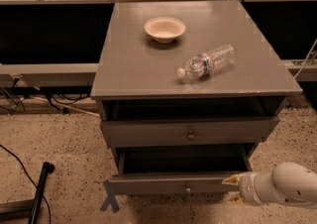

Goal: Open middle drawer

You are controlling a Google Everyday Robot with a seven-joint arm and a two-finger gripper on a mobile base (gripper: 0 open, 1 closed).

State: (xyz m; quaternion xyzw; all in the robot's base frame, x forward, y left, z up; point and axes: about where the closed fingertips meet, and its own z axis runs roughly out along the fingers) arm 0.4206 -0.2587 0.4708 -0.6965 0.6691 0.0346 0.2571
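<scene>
The middle drawer (171, 184) is the shallow grey front with a small round knob (187, 187). It stands pulled out, and its dark interior shows behind the front. Above it sits the taller top drawer (188, 132), pushed further in. My white arm (285, 188) reaches in from the bottom right. My gripper (231, 181) is at the arm's tan tip, right at the right end of the middle drawer's front and well to the right of the knob.
On the grey cabinet top (129, 64) a cream bowl (165, 28) stands at the back and a plastic water bottle (207, 61) lies on its side. A black pole (39, 188) and cables lie on the speckled floor at the left. Blue tape (110, 202) marks the floor.
</scene>
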